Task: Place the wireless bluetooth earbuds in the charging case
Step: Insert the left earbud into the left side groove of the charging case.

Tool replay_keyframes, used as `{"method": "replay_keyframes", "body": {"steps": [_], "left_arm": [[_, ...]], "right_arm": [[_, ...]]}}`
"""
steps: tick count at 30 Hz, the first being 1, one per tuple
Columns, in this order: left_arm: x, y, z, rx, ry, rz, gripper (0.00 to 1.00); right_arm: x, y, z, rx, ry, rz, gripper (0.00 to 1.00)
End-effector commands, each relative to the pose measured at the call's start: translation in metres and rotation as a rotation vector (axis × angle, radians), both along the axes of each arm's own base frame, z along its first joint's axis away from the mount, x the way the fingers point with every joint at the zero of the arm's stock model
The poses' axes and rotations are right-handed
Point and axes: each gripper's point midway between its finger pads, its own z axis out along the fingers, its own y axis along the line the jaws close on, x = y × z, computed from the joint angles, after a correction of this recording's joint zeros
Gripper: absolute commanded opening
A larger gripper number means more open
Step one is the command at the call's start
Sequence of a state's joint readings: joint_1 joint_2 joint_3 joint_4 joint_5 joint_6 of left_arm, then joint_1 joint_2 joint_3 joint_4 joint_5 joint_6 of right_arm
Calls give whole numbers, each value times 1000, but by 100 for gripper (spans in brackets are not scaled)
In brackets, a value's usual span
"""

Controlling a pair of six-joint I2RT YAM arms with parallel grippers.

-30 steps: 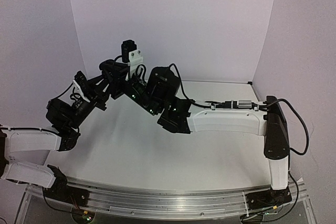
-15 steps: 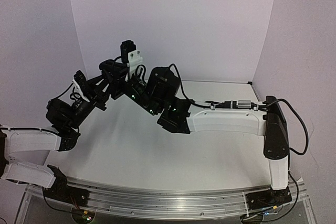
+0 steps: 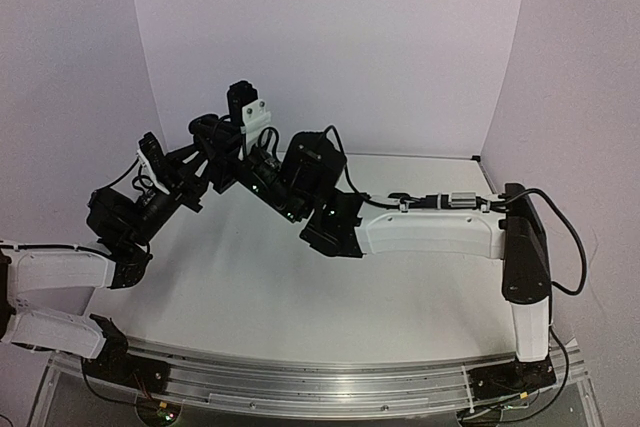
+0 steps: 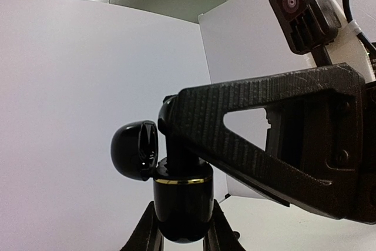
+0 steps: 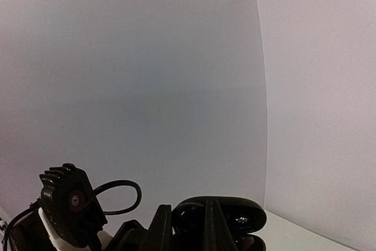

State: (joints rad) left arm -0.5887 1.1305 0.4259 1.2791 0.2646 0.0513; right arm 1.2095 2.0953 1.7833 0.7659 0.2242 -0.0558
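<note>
Charging case (image 4: 183, 204) stands upright, lid (image 4: 132, 150) flipped open, clenched in my left pincer (image 4: 183, 230) well above the desk (image 3: 300, 287), so its mouth meets the right pincer (image 5: 189, 230) crowding over its rim. An earbud shows, gripped in that pincer. Only at that rim is room tight.

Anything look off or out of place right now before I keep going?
Nothing looks damaged or spilled. The charging case is clamped in the left pincer, lid flipped open, and the right pincer meets its mouth. An earbud shows in the right pincer, its stem pointing down into the case's mouth.
</note>
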Motion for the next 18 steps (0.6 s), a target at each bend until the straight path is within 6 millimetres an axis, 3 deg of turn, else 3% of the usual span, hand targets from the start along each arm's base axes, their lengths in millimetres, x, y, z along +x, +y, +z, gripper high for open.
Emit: {"method": "replay_keyframes", "body": {"steps": [1,18], "left_arm": [[-16,14,35,-84,-101,-1,0],[-19,11,30,-53,-105,-12,0]], "right_arm": [[-3,4,-18,-55,-9,6,5],[1,-4,0,-33,-41,-43,17]]}}
